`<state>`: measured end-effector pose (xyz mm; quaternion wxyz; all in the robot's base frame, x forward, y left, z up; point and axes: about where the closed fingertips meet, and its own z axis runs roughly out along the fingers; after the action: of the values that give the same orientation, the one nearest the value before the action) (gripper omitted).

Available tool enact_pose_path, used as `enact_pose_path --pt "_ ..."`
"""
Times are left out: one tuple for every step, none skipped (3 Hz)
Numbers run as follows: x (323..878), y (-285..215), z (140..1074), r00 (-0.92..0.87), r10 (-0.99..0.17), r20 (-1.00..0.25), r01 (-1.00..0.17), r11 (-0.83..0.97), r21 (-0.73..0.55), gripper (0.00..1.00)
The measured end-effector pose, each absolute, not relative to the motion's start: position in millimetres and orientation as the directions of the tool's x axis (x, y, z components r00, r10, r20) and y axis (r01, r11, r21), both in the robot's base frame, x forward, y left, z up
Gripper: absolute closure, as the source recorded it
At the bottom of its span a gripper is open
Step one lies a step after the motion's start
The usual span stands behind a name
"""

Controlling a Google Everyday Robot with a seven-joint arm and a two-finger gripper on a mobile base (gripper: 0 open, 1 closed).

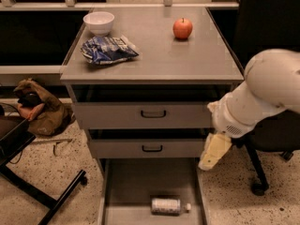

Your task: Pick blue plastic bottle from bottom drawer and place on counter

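The blue plastic bottle (168, 206) lies on its side on the floor of the open bottom drawer (136, 182), white cap to the right. The counter (154, 50) is the flat grey top of the cabinet. My white arm comes in from the right, and the gripper (213, 151) hangs at the cabinet's right side, level with the middle drawer, above and to the right of the bottle and apart from it.
On the counter stand a white bowl (99, 22), a blue-and-white snack bag (108, 49) and a red apple (183, 28). Two drawers with black handles (153, 113) sit above the bottom drawer. A brown bag (40, 109) lies left; chair bases stand at both sides.
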<state>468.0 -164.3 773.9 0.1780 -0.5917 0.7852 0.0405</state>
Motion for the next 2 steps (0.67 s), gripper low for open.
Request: enact_pose_path --pt "473.3 -150.6 694.2 -0.271 -0.901 -0.340 -0.940 0.324 -0.110 0.00" --pt "471.7 -141.0 616.9 -0.307 -0.884 -0.353 -0.929 0.359 -0.090 0.00"
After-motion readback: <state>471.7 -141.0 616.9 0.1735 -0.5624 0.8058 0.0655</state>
